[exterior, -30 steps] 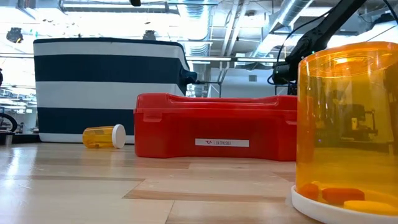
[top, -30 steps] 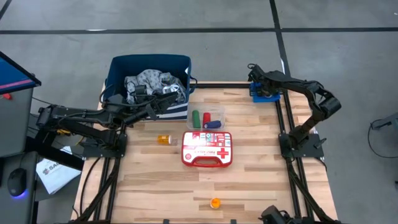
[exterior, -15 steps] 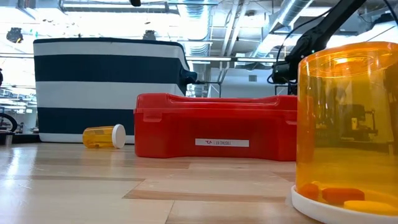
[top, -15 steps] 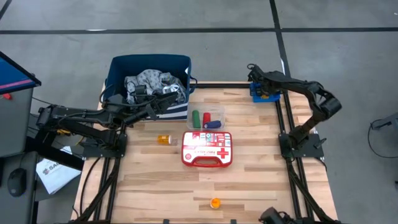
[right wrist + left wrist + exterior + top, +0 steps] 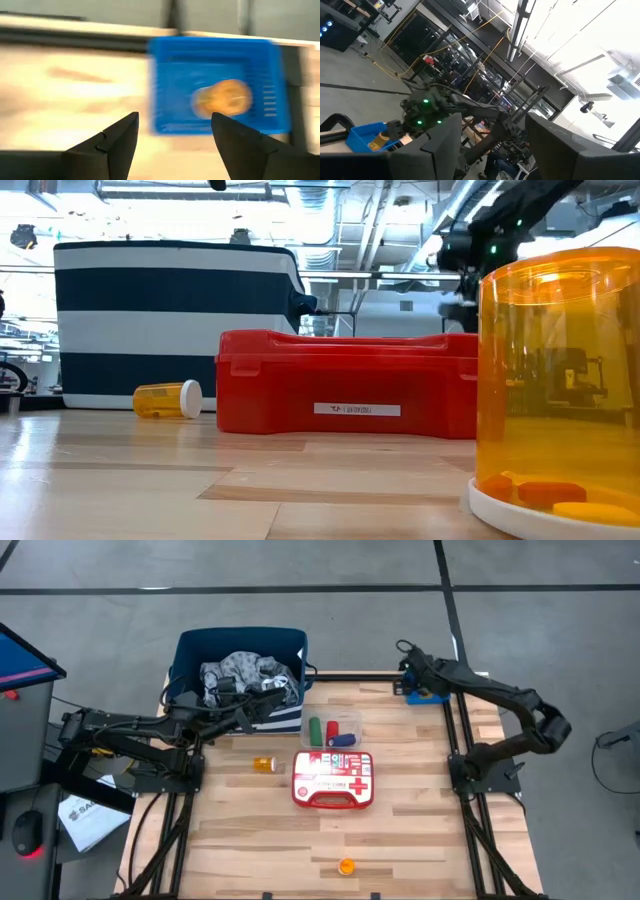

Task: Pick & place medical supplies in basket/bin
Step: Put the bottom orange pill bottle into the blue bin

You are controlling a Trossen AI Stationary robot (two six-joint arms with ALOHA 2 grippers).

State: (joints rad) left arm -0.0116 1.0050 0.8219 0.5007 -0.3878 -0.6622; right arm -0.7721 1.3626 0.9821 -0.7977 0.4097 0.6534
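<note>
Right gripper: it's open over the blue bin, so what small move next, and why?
Probably swing the open, empty right gripper away from the bin, which already holds an orange bottle, toward the pill bottle lying by the first-aid case, still outside any container.

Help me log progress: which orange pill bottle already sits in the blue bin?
The bottle below the right gripper, inside the bin; the other two remain on the table.

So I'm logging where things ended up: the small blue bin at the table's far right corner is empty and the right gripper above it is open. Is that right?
Not quite. The bin is not empty: the right wrist view shows an orange pill bottle standing inside it. The rest holds: the bin sits at the table's far right corner and the right gripper above it is open.
</note>
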